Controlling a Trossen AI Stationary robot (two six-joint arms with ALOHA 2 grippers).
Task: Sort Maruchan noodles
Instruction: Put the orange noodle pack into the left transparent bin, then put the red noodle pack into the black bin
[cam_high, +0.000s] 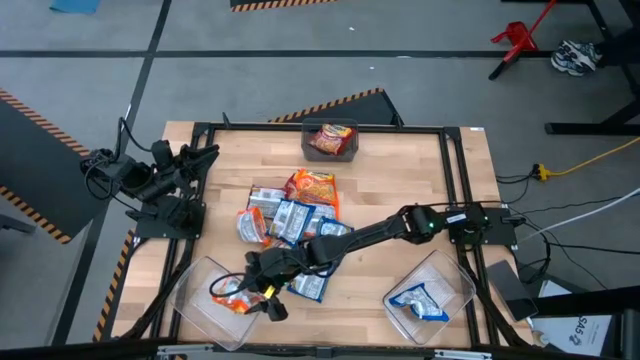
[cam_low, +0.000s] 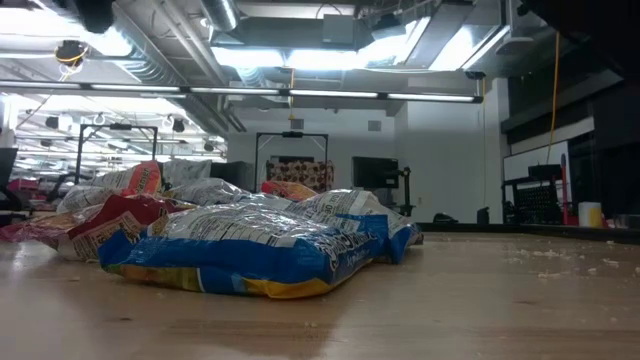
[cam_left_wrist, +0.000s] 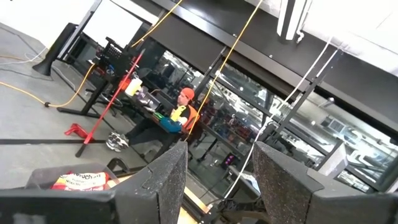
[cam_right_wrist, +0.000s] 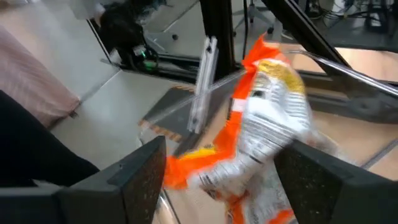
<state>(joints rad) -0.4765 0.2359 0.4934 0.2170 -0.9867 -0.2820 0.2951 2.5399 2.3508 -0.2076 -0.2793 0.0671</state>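
Several Maruchan packets, blue-and-white, orange-and-silver and red-orange, lie heaped mid-table (cam_high: 290, 215), seen up close in the low view (cam_low: 250, 245). My right arm reaches from the table's right side to the clear near-left bin (cam_high: 200, 305). Its gripper (cam_high: 265, 295) (cam_right_wrist: 224, 155) is open over that bin. An orange-and-silver packet (cam_high: 232, 297) (cam_right_wrist: 267, 124) shows blurred between and beyond the two fingers, over the bin's wall. My left gripper (cam_high: 205, 155) (cam_left_wrist: 217, 186) is open and parked at the table's left edge, pointing away into the room. My right gripper stands open with a finger on either side of the orange-and-silver packet's lower end (cam_right_wrist: 205, 168). Whether either finger touches the packet, I cannot tell.
A dark grey bin at the far edge (cam_high: 330, 128) holds a red-orange packet (cam_high: 330, 140). A clear bin at the near right (cam_high: 450, 280) holds a blue-and-white packet (cam_high: 420, 303). Bare wood lies between the heap and the right bin. Black frame rails (cam_high: 455, 180) border the table.
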